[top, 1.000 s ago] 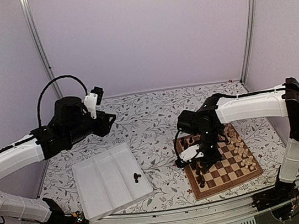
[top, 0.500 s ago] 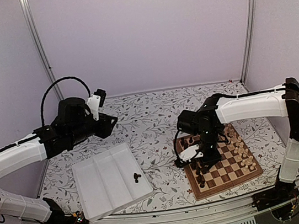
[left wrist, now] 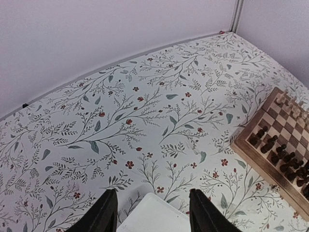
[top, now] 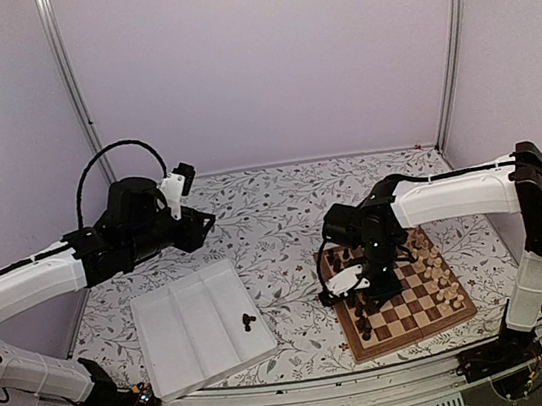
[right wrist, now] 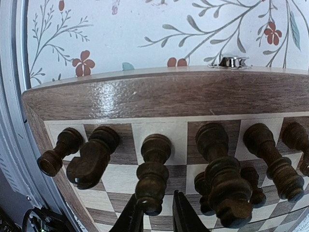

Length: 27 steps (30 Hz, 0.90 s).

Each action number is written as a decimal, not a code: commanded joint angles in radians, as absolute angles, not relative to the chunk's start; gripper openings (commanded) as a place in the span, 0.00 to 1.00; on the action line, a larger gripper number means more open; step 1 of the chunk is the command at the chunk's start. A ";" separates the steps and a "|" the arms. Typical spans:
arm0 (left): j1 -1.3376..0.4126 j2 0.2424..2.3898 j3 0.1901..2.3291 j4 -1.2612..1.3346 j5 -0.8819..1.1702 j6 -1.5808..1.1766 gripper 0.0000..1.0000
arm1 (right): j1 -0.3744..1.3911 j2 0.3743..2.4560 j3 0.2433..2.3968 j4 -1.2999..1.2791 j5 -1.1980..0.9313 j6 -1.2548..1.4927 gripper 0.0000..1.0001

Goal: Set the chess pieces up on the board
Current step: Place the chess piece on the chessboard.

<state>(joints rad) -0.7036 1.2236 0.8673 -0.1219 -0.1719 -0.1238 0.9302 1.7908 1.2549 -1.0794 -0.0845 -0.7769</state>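
Your left gripper [left wrist: 152, 200] hangs over the back-left of the tabletop [left wrist: 145, 96], just past the far edge of the tray [top: 192, 325]. Its fingers are spread with nothing in them, so it's fine parked there. I'd guess its next job is the dark strays [top: 248, 319] lying in the tray's right-hand compartment. The real action is on the board [right wrist: 193, 92], which sits toward the tabletop's near-right corner. Your right gripper [right wrist: 157, 210] is down at the board's left edge among the dark rows, fingers set narrow on either side of the head of one dark man [right wrist: 153, 164]. I can't tell if they're pinching it or just flanking it. Looks like you're seating that one, so check it's upright and centred on its square. Then open only a little and lift straight up, since the neighbours are packed close and a sideways exit could topple them. The cream pieces [top: 446, 284] along the board's right edge are well clear.
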 commanded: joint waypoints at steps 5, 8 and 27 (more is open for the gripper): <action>-0.691 1.227 0.876 -0.131 -0.157 -0.126 0.52 | 0.936 1.777 1.245 -1.067 -0.054 -0.767 0.26; -0.690 1.229 0.877 -0.132 -0.155 -0.126 0.53 | 0.936 1.776 1.253 -1.079 -0.060 -0.766 0.27; -0.717 1.299 0.950 -0.441 0.036 -0.159 0.48 | 0.833 1.567 1.215 -1.133 -0.108 -0.777 0.38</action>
